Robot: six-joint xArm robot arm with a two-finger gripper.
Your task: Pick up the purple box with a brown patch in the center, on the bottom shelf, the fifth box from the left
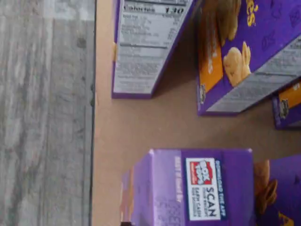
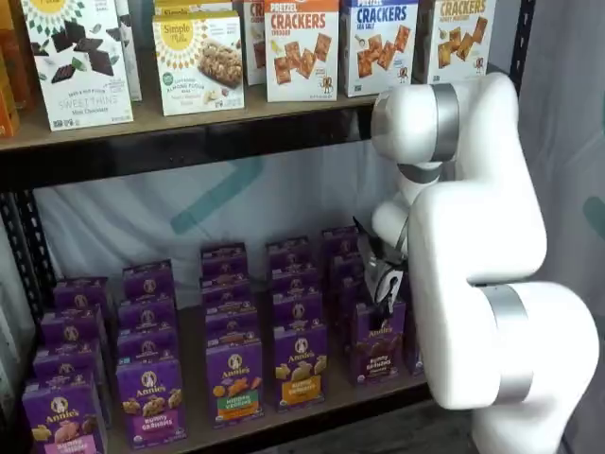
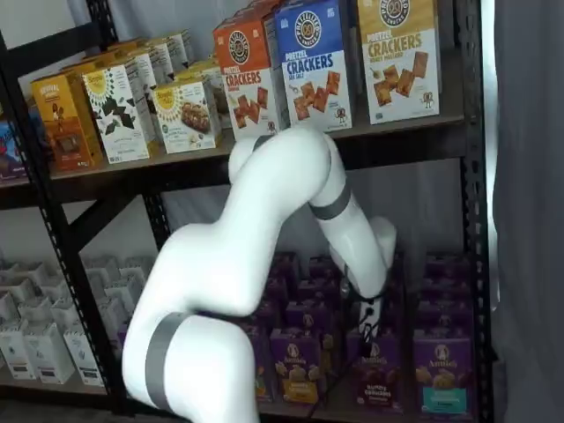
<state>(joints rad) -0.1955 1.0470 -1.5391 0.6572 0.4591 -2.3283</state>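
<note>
The purple box (image 2: 378, 342) stands upright at the front edge of the bottom shelf (image 2: 312, 409), long axis vertical, brown-banded face outward. The pincer (image 2: 384, 298) hangs just above it, its black fingers spread apart, gripping nothing.

purple box (image 2: 379, 342) front row on bottom shelf (image 2: 312, 409), claw (image 2: 386, 301) just above it

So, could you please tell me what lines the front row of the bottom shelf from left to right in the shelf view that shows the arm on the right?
Pink-banded carton → dark-banded carton → green-banded carton → orange-banded carton → the purple box, brown-banded, under the gripper.
</note>
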